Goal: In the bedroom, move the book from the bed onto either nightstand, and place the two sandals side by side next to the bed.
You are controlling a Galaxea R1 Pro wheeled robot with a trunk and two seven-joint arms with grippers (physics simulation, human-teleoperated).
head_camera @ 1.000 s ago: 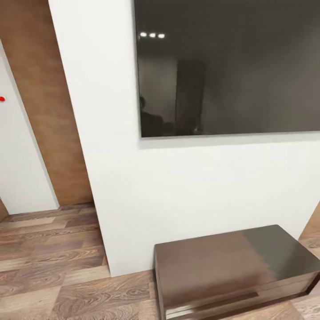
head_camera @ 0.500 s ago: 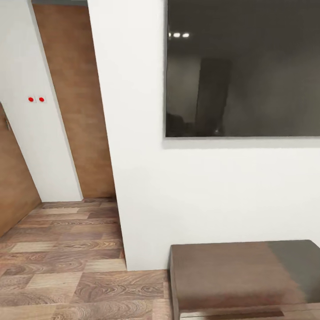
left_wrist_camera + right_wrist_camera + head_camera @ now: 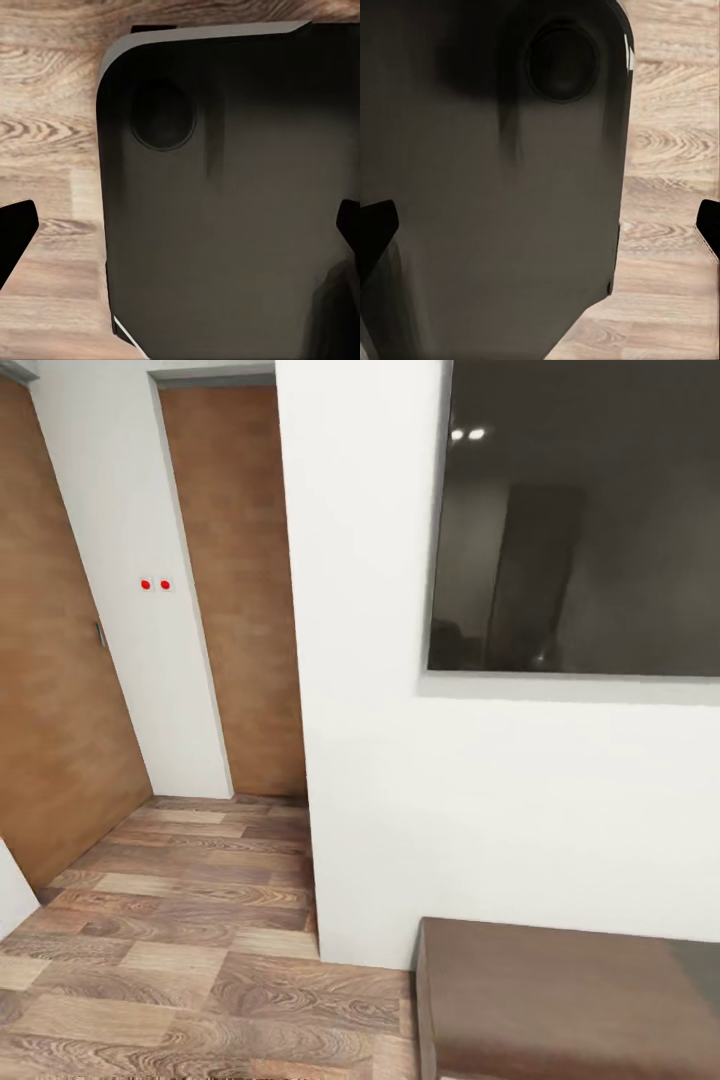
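Note:
I face a white wall above a wood-plank floor. My left gripper is open, its two dark fingertips far apart at the picture's edges, with nothing between them. Below it lies my own dark rounded base over the floor. My right gripper is open in the same way, one fingertip at each side, over the dark base.
A large dark screen hangs on the wall above a long low dark-wood cabinet at the lower right. To the left a short passage ends at a brown door, with another brown door and a red-dotted switch.
The head view has swung left: wall, screen and cabinet slide right in the picture, and the passage with its doors has come into sight.

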